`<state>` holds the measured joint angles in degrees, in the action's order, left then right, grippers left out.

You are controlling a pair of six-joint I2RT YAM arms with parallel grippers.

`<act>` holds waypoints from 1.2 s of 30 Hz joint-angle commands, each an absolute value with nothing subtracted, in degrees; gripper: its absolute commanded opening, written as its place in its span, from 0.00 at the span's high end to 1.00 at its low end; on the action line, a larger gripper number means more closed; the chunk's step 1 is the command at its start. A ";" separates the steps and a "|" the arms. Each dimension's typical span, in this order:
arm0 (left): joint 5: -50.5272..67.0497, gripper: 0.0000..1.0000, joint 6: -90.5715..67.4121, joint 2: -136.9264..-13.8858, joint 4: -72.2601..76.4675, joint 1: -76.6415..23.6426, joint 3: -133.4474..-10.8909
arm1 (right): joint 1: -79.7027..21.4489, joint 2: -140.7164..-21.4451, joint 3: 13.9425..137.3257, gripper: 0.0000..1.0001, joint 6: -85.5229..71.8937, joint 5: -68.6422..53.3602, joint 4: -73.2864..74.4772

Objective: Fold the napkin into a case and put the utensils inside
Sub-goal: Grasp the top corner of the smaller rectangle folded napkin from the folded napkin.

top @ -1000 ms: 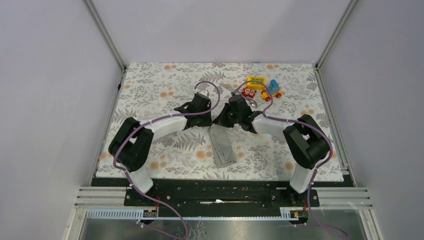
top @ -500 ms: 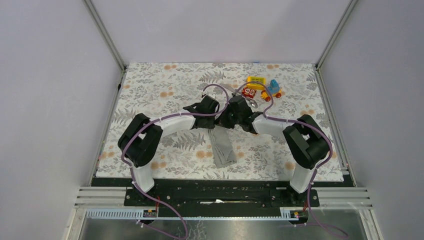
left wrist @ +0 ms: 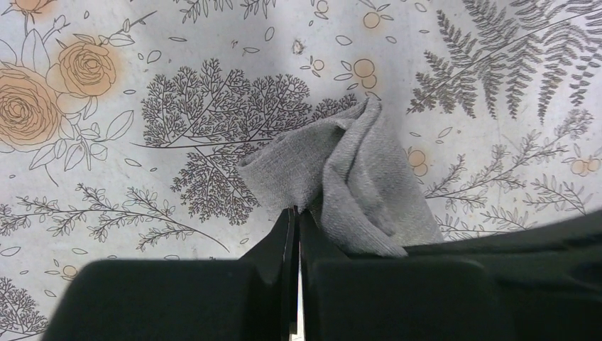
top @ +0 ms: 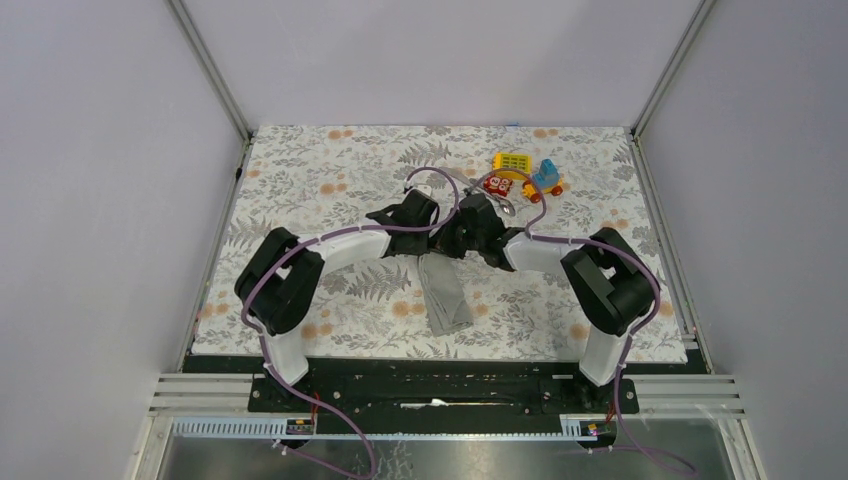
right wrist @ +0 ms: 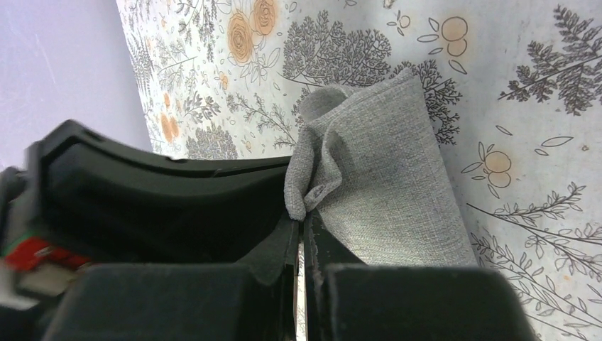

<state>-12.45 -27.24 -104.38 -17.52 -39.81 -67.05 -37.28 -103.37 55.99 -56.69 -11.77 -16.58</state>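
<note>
The grey napkin (top: 446, 292) lies as a narrow folded strip in the middle of the floral tablecloth, its far end bunched up. My left gripper (left wrist: 298, 211) is shut on a fold of that raised end (left wrist: 355, 167). Right beside it, my right gripper (right wrist: 302, 217) is shut on the same end of the napkin (right wrist: 387, 170). From above, both grippers (top: 432, 244) (top: 449, 246) meet over the strip's far end. Two silver utensils lie beyond them: a spoon (top: 507, 208) and a slim handle (top: 455, 176), each partly hidden by the arms.
Toy blocks sit at the back right: yellow (top: 512, 163), blue (top: 546, 176) and red (top: 498, 185). The floral tablecloth (top: 300, 190) covers the table. Grey walls stand on three sides. The left gripper's black body (right wrist: 142, 192) fills the right wrist view's lower left.
My left arm has stayed at the napkin's far end, and its gripper has shut on the cloth. The right gripper has stayed shut on the napkin.
</note>
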 commanded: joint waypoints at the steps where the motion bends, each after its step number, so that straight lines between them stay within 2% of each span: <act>1: -10.60 1.00 -27.45 -99.78 -14.75 -39.84 -67.19 | -37.29 -105.46 54.28 1.00 -60.96 -13.68 -23.04; 11: -6.09 1.00 -28.31 -97.57 -12.03 -37.47 -63.76 | -36.88 -111.10 53.87 1.00 -62.41 -13.58 -27.43; 15: -4.28 1.00 -28.72 -97.91 -10.74 -36.81 -62.87 | -36.83 -113.16 57.32 1.00 -56.51 -15.66 -25.50; 18: -4.13 1.00 -28.74 -98.19 -11.06 -36.58 -62.84 | -36.84 -110.47 57.56 1.00 -51.22 -15.63 -22.32; 19: -4.17 1.00 -28.72 -98.08 -11.07 -36.49 -62.64 | -36.63 -109.27 57.41 0.98 -49.57 -16.32 -21.76; 21: -4.21 1.00 -28.73 -97.71 -11.03 -36.30 -62.22 | -36.24 -107.47 57.83 0.89 -46.36 -17.89 -19.61; 23: -4.09 1.00 -28.87 -97.48 -10.99 -36.13 -61.78 | -35.85 -105.87 57.82 0.86 -43.78 -17.76 -17.34; 26: -4.04 1.00 -28.95 -97.58 -10.83 -36.04 -61.49 | -35.21 -104.35 57.01 0.75 -41.67 -18.40 -16.83; 31: -3.75 1.00 -29.13 -97.91 -11.03 -35.93 -61.40 | -34.92 -103.62 57.73 0.66 -39.51 -19.46 -16.62; 36: -3.77 1.00 -29.16 -97.54 -11.07 -35.86 -61.35 | -34.90 -105.34 59.50 0.65 -39.60 -20.56 -16.87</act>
